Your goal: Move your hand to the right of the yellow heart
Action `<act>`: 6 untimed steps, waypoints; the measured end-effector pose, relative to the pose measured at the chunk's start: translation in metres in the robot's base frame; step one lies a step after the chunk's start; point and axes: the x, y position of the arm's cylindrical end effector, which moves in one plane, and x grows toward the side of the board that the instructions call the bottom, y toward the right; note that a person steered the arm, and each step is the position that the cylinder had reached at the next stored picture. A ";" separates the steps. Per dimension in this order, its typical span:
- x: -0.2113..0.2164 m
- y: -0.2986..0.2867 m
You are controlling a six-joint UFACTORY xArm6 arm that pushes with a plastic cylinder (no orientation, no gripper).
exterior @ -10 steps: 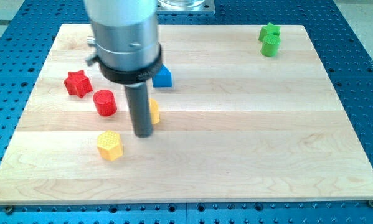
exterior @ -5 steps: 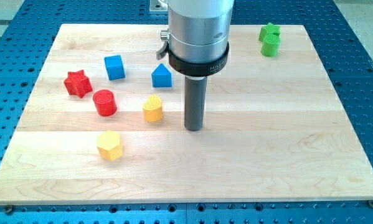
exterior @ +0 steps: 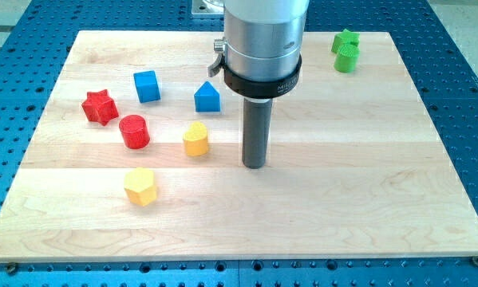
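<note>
**Tip stands just to the right of the yellow heart**

My tip [exterior: 254, 166] rests on the wooden worktop [exterior: 342, 183], and the yellow heart [exterior: 195, 139] lies toward the view's left of it, slightly nearer the view's top. A strip of bare wood shows between the two, so they are near but apart. That left-right relation is what the task depends on, and as things lie it looks largely satisfied: the rod is already on the heart's right-hand side, at almost the same depth on the board. Any remaining move would, I judge, be a small closing-in toward the view's left, and the only risk is nudging the heart.

This arm carries no fingers. It ends in a plain dark rod, so there is nothing to open or close.

The other blocks are clear of that gap:
- The blue triangular block [exterior: 207, 97] is above the heart.
- The blue cube [exterior: 146, 85] is further toward the view's left.
- The red cylinder [exterior: 133, 131] and red star [exterior: 99, 106] are left of the heart.
- The yellow hexagon [exterior: 140, 186] is below and left of the heart.
- Two green blocks [exterior: 345, 50] sit touching each other, well apart from the rest at the view's top right.
</note>
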 end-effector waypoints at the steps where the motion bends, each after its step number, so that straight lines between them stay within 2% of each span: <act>1: -0.007 0.000; 3: -0.012 -0.006; 4: -0.041 -0.013; 6: -0.075 -0.115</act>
